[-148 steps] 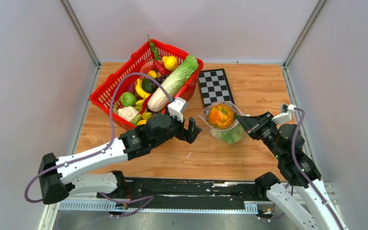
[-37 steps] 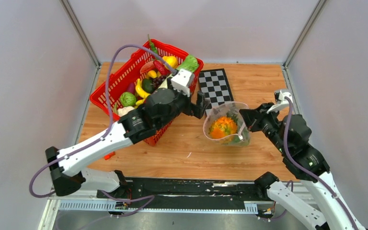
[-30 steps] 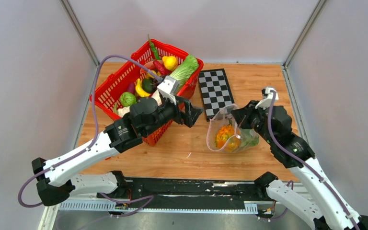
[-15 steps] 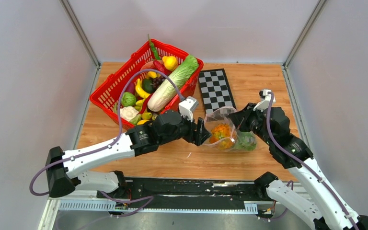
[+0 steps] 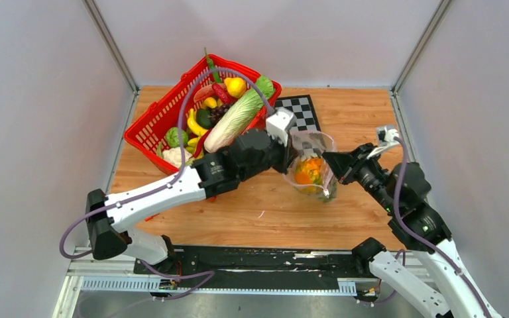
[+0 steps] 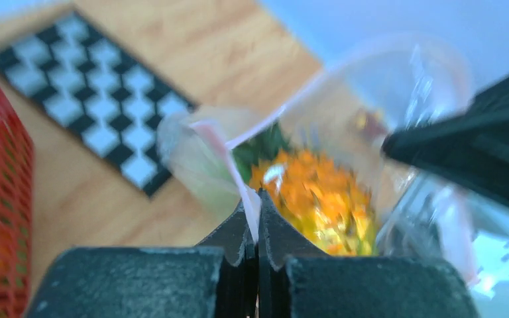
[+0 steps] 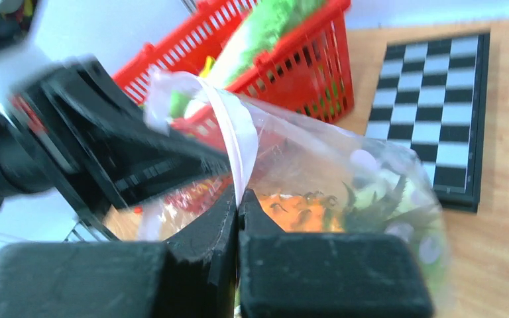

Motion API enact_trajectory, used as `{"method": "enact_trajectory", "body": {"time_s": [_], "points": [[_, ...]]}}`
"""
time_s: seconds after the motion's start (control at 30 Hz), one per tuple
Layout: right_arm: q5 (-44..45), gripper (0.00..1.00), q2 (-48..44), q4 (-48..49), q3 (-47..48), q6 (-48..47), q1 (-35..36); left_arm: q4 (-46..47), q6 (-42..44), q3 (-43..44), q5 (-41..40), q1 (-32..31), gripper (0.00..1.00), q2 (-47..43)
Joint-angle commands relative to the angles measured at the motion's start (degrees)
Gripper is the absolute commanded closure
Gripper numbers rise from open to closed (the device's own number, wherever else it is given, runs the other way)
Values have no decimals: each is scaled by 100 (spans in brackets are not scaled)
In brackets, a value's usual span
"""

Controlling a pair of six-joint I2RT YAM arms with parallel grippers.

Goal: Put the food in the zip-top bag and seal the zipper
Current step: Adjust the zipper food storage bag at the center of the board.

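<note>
Sealing step: left gripper (image 6: 257, 199) and right gripper (image 7: 237, 196) each clamp the zipper strip (image 7: 236, 136) of the bag (image 5: 316, 138); next, likely press it shut.

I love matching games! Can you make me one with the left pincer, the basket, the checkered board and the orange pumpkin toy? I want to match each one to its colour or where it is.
Things
1. left pincer
2. basket
3. board
4. pumpkin piece

Descriptions
A. black and white squares
B. inside the zip-top bag
C. shut on the bag's pink-edged rim
D. red, with a long lettuce in it

Pairs: 1-C, 2-D, 3-A, 4-B
</note>
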Motion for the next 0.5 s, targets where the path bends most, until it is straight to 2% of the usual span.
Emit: {"method": "enact_trajectory", "body": {"time_s": [0.0, 0.1, 0.17, 0.2, 0.27, 0.33, 0.37, 0.4, 0.47], "points": [[311, 100, -426, 653, 195, -490, 9, -319, 846, 1096, -114, 171, 100, 76], [1089, 100, 154, -749, 128, -191, 7, -799, 591, 1192, 701, 528, 100, 727], [995, 100, 578, -1297, 394, -144, 5, -1167, 600, 1450, 838, 543, 100, 950], [843, 100, 622, -1325, 580, -136, 7, -1054, 665, 1499, 1122, 531, 100, 896], [364, 100, 295, -676, 591, -296, 9, -855, 868, 1534, 1763, 517, 100, 674], [-314, 100, -142, 519, 312, -470, 4, -1216, 959, 1807, 1617, 517, 100, 564], [-676, 100, -232, 694, 321, -614, 8, -1247, 999, 1825, 1600, 517, 100, 466], [-934, 100, -188, 734, 450, -710, 9, -1202, 1002, 1771, 1573, 517, 100, 358], [-1003, 100, 269, 49, 846, -820, 9, -1270, 1160, 1588, 1678, 526, 100, 360]]}}
